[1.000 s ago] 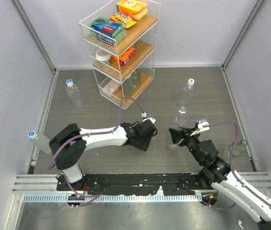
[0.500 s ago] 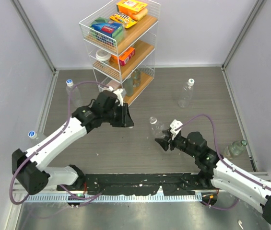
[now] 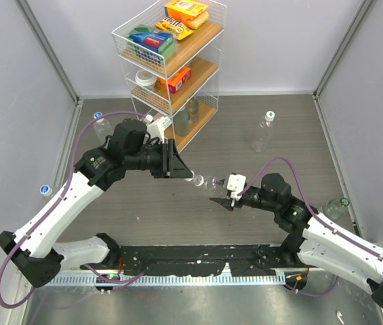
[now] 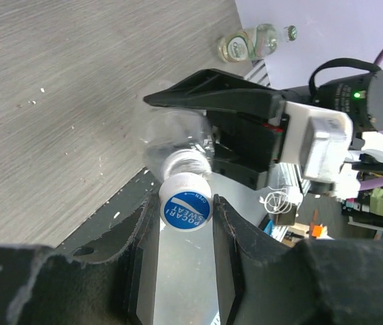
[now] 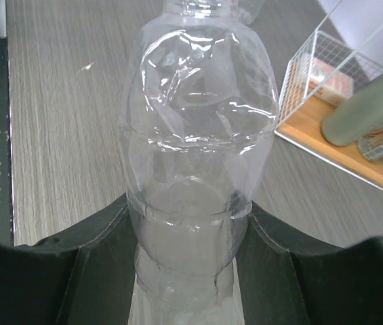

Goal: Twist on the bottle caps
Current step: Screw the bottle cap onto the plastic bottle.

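The cap (image 4: 186,210) sits right at the neck of the bottle (image 5: 198,156), both up in the air over the table (image 3: 293,135), so I reckon the trick is to get cap and neck on one axis, press in lightly, then turn w/ the left wrist while the right holds firm; cocked on, the thread will cross. My left gripper (image 4: 184,215) has its jaws partly closed, pinching the cap by its rim; my right gripper (image 5: 188,210) has its jaws approx half open, clamped round the bottle's lower body.
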Motion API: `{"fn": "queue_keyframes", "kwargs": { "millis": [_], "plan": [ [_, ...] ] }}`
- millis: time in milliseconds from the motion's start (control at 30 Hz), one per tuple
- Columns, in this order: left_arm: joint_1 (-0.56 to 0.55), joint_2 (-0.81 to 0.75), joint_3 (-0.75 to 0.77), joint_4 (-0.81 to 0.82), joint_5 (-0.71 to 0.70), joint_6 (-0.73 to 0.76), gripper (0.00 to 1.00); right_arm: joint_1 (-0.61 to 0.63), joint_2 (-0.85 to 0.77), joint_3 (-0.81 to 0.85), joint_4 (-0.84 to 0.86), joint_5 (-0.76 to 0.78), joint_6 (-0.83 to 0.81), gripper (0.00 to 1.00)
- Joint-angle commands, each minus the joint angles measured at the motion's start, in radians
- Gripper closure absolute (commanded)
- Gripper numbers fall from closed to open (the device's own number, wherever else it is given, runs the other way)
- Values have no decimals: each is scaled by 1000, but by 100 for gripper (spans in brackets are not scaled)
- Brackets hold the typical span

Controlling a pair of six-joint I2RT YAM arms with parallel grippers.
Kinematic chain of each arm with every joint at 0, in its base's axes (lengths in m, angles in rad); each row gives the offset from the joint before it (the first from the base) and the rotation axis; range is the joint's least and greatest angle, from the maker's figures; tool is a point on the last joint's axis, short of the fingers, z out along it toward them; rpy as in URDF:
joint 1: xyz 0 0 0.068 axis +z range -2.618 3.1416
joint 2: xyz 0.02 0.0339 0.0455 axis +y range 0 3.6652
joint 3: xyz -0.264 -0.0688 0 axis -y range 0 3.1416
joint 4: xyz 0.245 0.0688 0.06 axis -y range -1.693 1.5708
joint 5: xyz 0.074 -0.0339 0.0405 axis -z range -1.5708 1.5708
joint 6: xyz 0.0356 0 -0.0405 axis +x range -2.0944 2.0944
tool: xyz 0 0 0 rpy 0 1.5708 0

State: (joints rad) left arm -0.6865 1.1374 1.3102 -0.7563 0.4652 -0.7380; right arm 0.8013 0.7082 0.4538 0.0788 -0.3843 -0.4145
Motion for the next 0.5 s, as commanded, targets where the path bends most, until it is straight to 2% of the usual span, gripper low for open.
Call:
{"fn": "queue_keyframes", "kwargs": {
  "millis": [0,33,133,467],
  "plan": [
    [7,-5,46,-11,65,-46,84,33,37,71,-73,25,-72,99],
    [7,-7,37,11,79,-61,85,47,40,74,-117,50,-76,99],
    [8,-19,15,52,116,-95,84,79,51,80,-111,96,-84,99],
    [8,-42,-17,9,59,-66,82,101,5,72,-42,116,-18,99]
  ]
}}
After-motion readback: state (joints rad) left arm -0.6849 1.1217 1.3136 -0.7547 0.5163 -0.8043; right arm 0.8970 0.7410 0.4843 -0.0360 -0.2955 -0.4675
